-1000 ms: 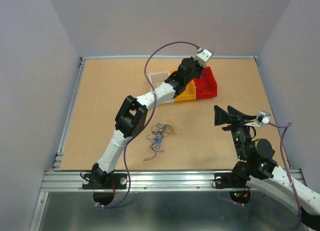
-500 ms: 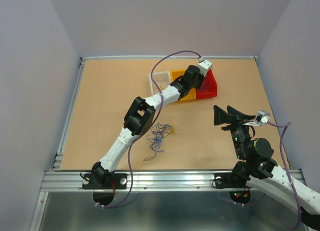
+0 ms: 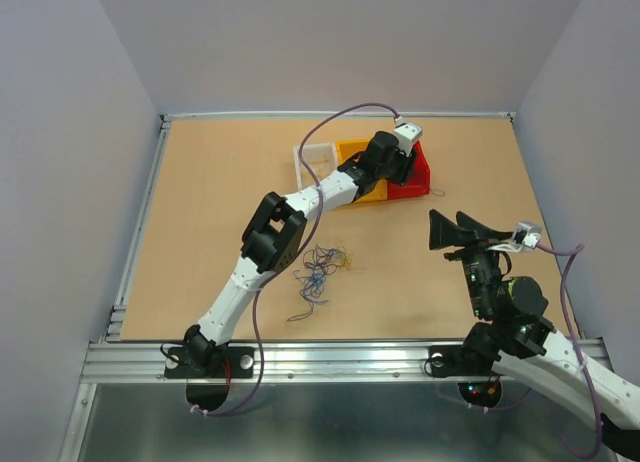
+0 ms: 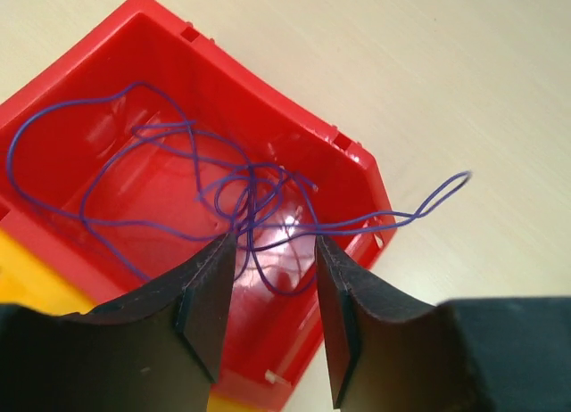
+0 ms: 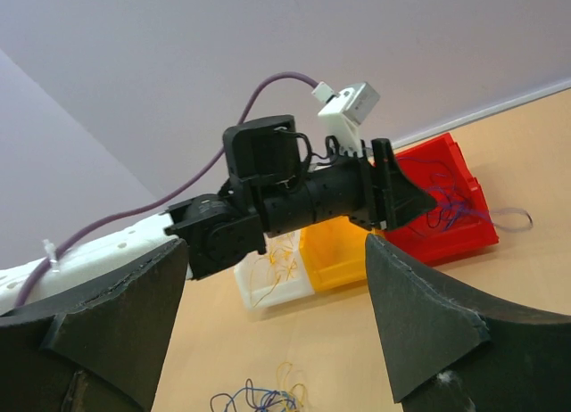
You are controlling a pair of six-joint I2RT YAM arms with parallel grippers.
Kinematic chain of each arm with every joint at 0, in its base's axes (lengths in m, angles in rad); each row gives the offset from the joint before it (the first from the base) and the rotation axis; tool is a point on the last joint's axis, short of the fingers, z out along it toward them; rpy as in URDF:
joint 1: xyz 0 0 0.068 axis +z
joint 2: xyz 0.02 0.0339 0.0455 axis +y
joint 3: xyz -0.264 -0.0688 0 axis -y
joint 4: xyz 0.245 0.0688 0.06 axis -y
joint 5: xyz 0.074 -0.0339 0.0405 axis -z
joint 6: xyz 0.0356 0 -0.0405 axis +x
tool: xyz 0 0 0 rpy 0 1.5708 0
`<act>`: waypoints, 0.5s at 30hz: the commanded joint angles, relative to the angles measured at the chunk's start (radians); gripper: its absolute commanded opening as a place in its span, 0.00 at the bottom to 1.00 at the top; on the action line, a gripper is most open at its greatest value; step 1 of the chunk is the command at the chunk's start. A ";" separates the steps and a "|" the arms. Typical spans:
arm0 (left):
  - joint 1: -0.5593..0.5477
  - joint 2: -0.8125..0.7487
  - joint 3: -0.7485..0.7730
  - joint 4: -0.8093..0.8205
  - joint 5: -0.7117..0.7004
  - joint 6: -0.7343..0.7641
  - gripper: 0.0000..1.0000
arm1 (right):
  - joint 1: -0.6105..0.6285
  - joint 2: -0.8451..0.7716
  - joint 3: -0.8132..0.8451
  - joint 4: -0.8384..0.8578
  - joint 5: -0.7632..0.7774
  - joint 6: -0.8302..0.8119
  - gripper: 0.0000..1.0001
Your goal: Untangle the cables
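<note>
Left arm is stretched across the table to the far row of three bins. Left gripper hangs over the red bin, tips pointing mostly sideways and slightly down. Its fingers stand apart with a clear gap and nothing is clamped; strands of the purple wire show in the gap, lying on the bin floor below the tips. The wire sits in the bin as a loose knot near the middle, with wide loops spreading toward the left wall. One loop trails over the right rim and lies on the table outside. Next to the red bin is the yellow bin; contents cannot be made out. Beyond that, the clear bin holds thin yellow wires. The tangle of blue, purple and yellow cables lies on the table, near the middle and well short of the bins. It is just right of the left arm's elbow and no gripper touches it. Right gripper is raised above the right side of the table, spread wide, empty, and aimed toward the bins, well apart from the tangle.
</note>
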 commanded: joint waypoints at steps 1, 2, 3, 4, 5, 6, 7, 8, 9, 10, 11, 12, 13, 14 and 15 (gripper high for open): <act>0.008 -0.232 -0.086 0.026 0.007 -0.035 0.52 | 0.006 -0.013 -0.025 0.021 0.055 -0.010 0.85; 0.008 -0.258 -0.111 0.030 0.002 -0.040 0.52 | 0.006 -0.014 -0.025 0.021 0.059 -0.012 0.85; 0.011 -0.283 -0.161 0.035 -0.004 -0.042 0.50 | 0.006 -0.016 -0.027 0.021 0.067 -0.015 0.85; 0.011 -0.307 -0.186 0.038 -0.010 -0.039 0.49 | 0.004 -0.014 -0.025 0.021 0.070 -0.018 0.85; 0.011 -0.356 -0.211 0.042 -0.035 -0.035 0.49 | 0.006 -0.014 -0.025 0.022 0.074 -0.021 0.85; 0.011 -0.381 -0.235 0.043 -0.038 -0.032 0.49 | 0.006 -0.013 -0.028 0.022 0.078 -0.024 0.85; 0.011 -0.407 -0.286 0.043 -0.046 -0.026 0.49 | 0.006 -0.005 -0.030 0.025 0.093 -0.027 0.85; 0.011 -0.460 -0.313 0.044 -0.067 -0.025 0.49 | 0.004 0.021 -0.027 0.025 0.110 -0.025 0.85; 0.013 -0.490 -0.341 0.047 -0.073 -0.010 0.50 | 0.006 0.039 -0.019 0.025 0.145 -0.021 0.85; 0.011 -0.552 -0.407 0.055 -0.072 0.009 0.52 | 0.006 0.062 -0.014 0.025 0.165 -0.018 0.86; 0.013 -0.586 -0.441 0.068 -0.075 0.027 0.54 | 0.006 0.098 -0.010 0.025 0.179 -0.010 0.93; 0.013 -0.622 -0.476 0.081 -0.087 0.061 0.58 | 0.006 0.171 0.001 0.024 0.209 -0.004 0.95; 0.013 -0.690 -0.546 0.102 -0.093 0.095 0.60 | 0.006 0.223 0.033 0.018 0.216 -0.004 0.97; 0.014 -0.721 -0.576 0.105 -0.095 0.121 0.64 | 0.004 0.315 0.060 -0.017 0.229 0.004 0.98; 0.014 -0.751 -0.600 0.104 -0.096 0.145 0.65 | 0.004 0.367 0.085 -0.038 0.239 0.013 1.00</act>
